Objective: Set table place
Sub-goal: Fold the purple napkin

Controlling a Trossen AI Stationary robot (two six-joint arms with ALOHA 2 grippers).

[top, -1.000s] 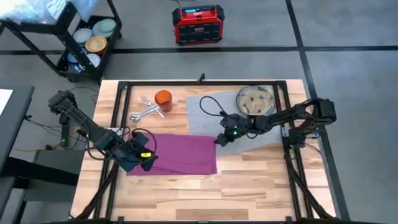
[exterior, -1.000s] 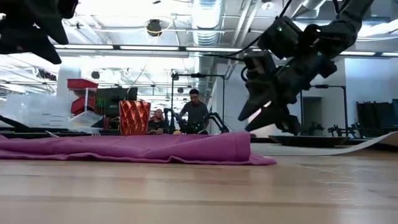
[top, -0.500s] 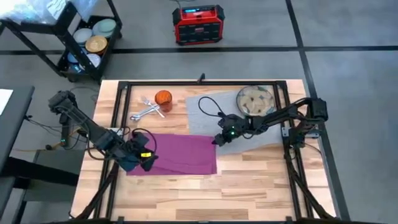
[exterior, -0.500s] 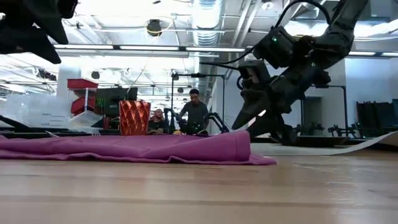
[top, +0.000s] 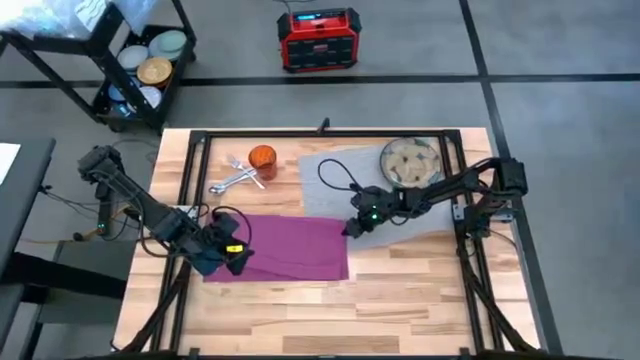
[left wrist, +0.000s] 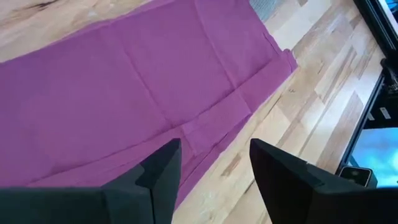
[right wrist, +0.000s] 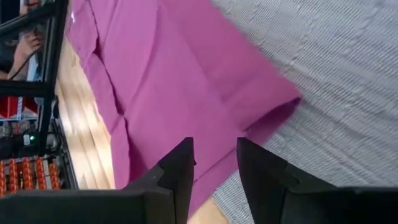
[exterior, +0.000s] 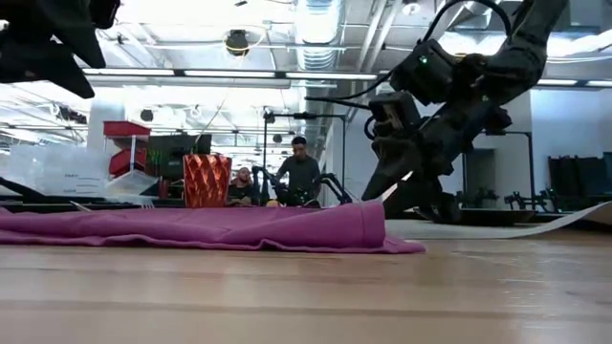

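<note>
With both grippers open, left gripper (top: 232,255) and right gripper (top: 352,226) are poised over the folded napkin (top: 290,246); cutlery (top: 234,176) is left unplaced.

Napkin (top: 290,248) flat, corner overlapping grey mat (top: 345,180).

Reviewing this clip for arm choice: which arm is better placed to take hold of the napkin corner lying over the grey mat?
Right. The right gripper, open, hangs just above the napkin corner that overlaps the mat. The left gripper, also open, sits at the napkin's opposite end, far from that corner.
</note>
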